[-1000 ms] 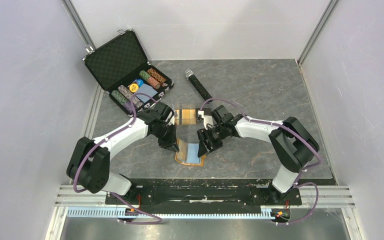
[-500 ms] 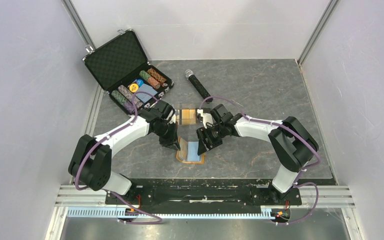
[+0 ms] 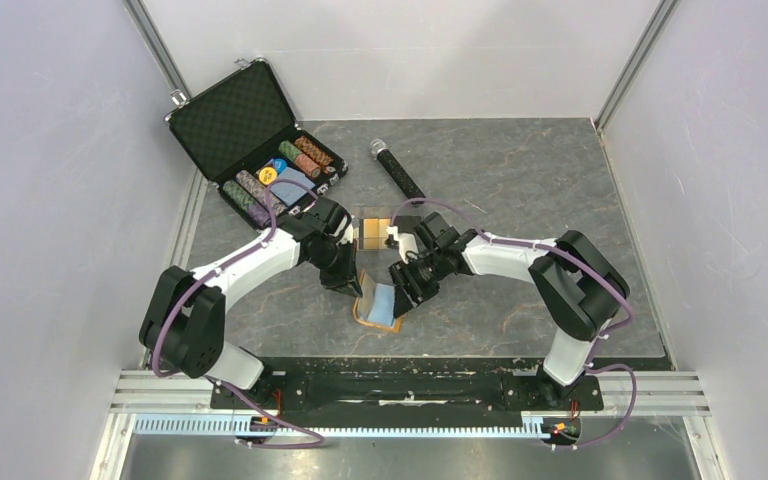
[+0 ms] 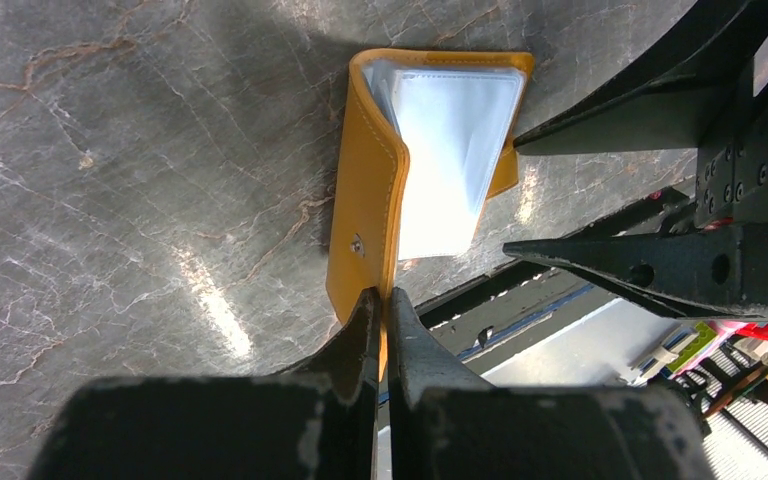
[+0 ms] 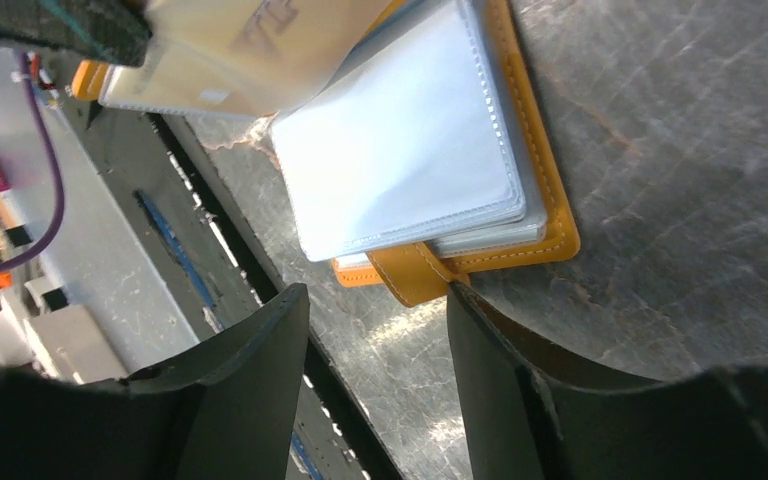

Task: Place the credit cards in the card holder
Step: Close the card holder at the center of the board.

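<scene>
Grey marbled table (image 3: 560, 200) fills the top view, with an open black chip case (image 3: 230, 120) at its far left and a black cylinder (image 3: 397, 170) lying beyond the arms. The orange card holder (image 3: 380, 312) lies open near the front edge between the two wrists, partly covered by them from above. The left gripper (image 4: 381, 300) is pinched tight on the edge of its snap flap, a grip only the left wrist view shows. The right gripper (image 5: 375, 290) stands with its jaws apart over the wallet's near corner, one finger against an orange tab and nothing clasped. Clear sleeves (image 5: 410, 170) fan out of the wallet, plain in both wrist views but only a pale blue patch from above. Gold-tan credit cards (image 3: 372, 232) lie on the table just beyond the wallet, partly hidden by the wrists. A tan card-like shape (image 5: 250, 40) with a darker mark sits blurred and cut off at the right wrist view's top edge.
</scene>
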You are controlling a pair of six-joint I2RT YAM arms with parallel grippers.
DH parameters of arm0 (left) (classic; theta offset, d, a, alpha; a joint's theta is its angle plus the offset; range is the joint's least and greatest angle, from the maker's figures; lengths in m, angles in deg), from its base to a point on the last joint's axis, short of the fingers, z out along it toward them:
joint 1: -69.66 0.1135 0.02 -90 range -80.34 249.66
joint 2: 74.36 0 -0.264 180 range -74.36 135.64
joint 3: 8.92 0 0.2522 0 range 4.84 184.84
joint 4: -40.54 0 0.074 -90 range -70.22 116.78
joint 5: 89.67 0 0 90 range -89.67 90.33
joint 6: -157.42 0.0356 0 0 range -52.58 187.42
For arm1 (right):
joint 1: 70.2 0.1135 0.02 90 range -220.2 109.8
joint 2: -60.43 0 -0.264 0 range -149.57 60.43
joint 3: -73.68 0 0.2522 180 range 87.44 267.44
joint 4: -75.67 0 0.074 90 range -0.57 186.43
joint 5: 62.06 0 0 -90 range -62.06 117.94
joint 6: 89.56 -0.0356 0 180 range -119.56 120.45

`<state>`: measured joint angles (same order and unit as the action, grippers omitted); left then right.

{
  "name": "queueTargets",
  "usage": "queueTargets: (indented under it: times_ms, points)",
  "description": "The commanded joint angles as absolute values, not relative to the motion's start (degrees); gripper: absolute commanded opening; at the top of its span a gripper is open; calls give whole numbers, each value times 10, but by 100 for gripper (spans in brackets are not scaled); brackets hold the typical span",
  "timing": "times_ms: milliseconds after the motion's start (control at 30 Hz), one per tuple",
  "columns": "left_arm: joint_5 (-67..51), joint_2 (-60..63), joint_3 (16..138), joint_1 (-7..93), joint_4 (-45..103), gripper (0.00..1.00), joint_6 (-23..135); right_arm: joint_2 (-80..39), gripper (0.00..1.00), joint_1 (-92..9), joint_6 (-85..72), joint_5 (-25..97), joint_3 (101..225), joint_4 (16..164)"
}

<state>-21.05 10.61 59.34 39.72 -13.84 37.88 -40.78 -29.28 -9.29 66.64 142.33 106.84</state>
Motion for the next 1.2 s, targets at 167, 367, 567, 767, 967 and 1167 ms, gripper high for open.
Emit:
queueTargets:
  times_ms: [167, 367, 567, 767, 967, 1167]
  points:
    - [-227, 114, 614, 399, -132, 2, 417, -369, 59, -290, -96, 506, 1482, 1104]
    - [-226, 114, 613, 399, -132, 2, 416, -382, 59, -290, -93, 506, 1481, 1098]
    - [-224, 115, 614, 399, -132, 2, 416, -394, 57, -290, -85, 573, 1470, 1059]
    - [-216, 113, 615, 399, -128, 2, 406, -407, 48, -286, -83, 632, 1450, 1062]
    - [-229, 118, 616, 402, -109, 2, 391, -424, 37, -284, -68, 639, 1442, 1087]
    - [-226, 119, 618, 415, -108, 2, 386, -431, 32, -282, -47, 693, 1440, 1102]
